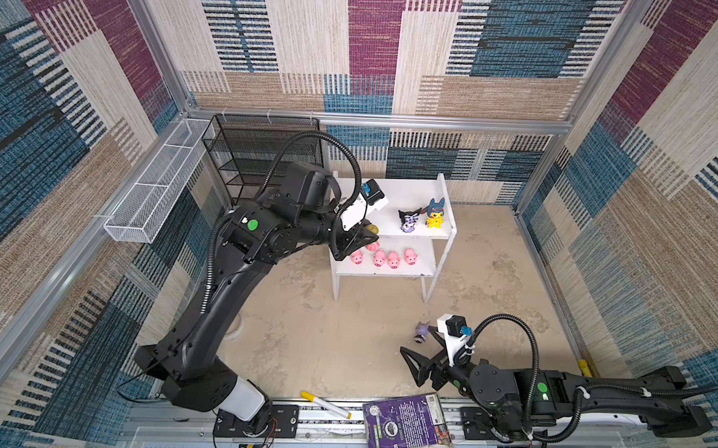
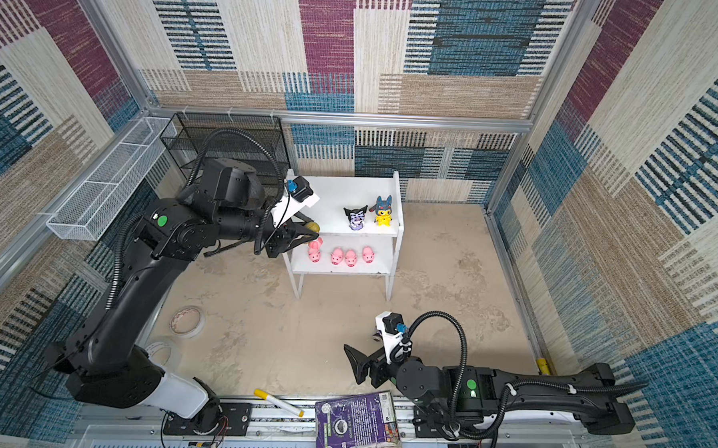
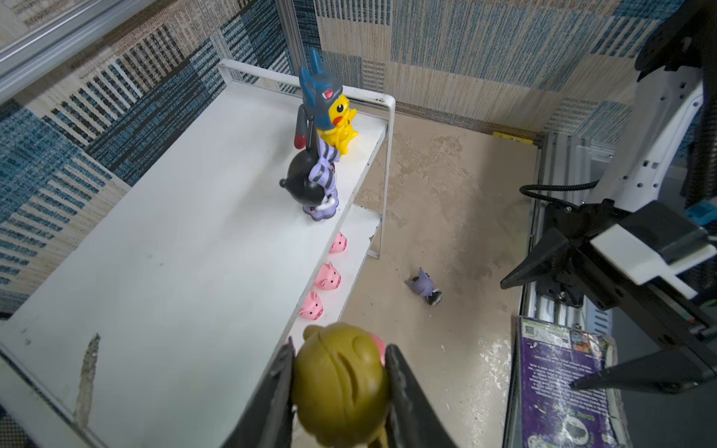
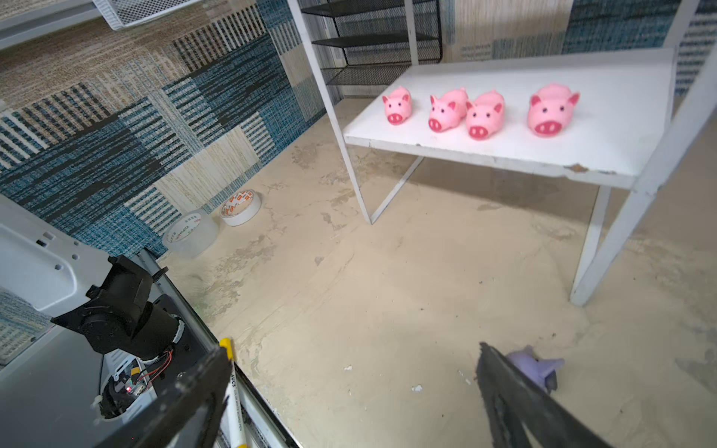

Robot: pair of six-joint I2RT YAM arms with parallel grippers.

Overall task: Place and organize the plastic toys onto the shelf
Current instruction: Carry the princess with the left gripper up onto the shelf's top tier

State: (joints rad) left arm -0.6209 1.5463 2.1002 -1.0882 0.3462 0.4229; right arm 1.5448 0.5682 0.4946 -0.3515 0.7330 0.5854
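Fingers [image 3: 271,391] of the left gripper [image 3: 339,346] are squeezing the blonde girl [image 3: 341,384] by her head, one on each side, at the bottom middle of the left wrist view. In both top views she is hanging at the left front corner of the shelf [image 1: 408,194], by the edge of its upper board. Four pink pigs [image 1: 379,258] are standing in a row on the lower board, snouts facing the front edge, the two middle ones close together. On the upper board, toward the right of the shelf, the black-purple eared one [image 1: 408,221] and the yellow blue-hooded one [image 1: 434,214] are standing upright just beside each other. The lilac eared one [image 1: 421,331] is lying on its side on the bench [image 1: 323,336], below the shelf's right front leg in the frame. The right gripper [image 4: 351,347] is moving near it with its fingers spread wide, gripping nothing. The lilac figure is sitting just outside one finger, not between them.
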